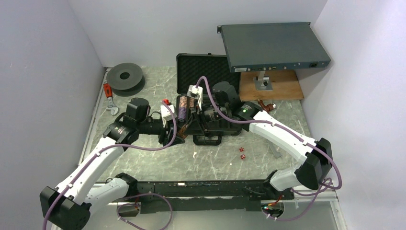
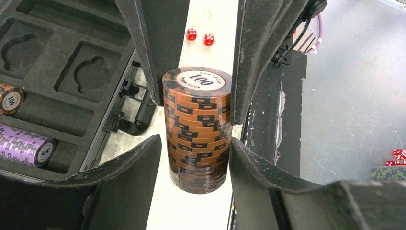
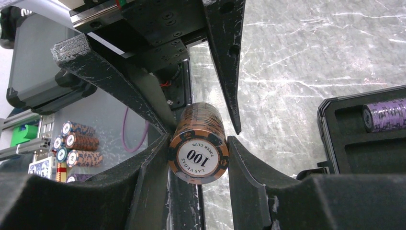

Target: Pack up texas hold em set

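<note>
Top view: black case (image 1: 203, 72) noted open mid-table, two red dice (image 1: 242, 153) lying apart at its 5 o'clock. Left wrist view: brown chip stack (image 2: 197, 129) framed by the fingers of the left claw (image 2: 195, 141), set narrow at its flanks, contact not to be told; purple stack (image 2: 26, 146) laid in the tray (image 2: 62, 112) at 9 o'clock. Right wrist view: the brown chip stack is clamped by the right claw (image 3: 197, 141), its face turned to the lens

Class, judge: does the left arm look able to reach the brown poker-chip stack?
Probably yes: the left end effector straddles the brown poker-chip stack, which the right end effector holds.
</note>
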Robot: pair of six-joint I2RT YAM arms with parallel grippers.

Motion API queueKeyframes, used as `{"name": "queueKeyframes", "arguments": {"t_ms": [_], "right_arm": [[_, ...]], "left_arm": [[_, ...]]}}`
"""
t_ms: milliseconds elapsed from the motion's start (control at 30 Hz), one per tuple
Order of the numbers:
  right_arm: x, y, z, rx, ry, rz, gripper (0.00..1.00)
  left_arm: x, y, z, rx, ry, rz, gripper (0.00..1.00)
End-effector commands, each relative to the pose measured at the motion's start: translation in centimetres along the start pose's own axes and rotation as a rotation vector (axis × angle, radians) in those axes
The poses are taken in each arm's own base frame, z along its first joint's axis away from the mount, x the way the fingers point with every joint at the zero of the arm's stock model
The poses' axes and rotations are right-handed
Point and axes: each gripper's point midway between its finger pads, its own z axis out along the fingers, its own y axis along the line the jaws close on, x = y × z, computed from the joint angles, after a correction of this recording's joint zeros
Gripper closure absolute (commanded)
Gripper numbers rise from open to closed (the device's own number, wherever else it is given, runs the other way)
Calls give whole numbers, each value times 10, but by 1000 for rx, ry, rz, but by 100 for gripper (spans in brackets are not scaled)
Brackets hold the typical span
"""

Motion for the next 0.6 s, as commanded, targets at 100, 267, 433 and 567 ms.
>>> {"name": "queueKeyframes", "arguments": {"t_ms": [100, 267, 433, 567], "right_arm": [[-39, 22, -9, -49, -108, -128, 100], [-37, 21, -8, -48, -103, -126, 100], [-37, 21, -7, -49, -101, -124, 100], [-37, 21, -7, -48, -99, -125, 100]], "left_arm": [[-21, -7, -4, 25, -47, 63, 39], [-22, -8, -4, 29, -52, 63, 33], [-22, -8, -5, 25, -51, 62, 24], [-22, -8, -5, 21, -53, 65, 18]]}}
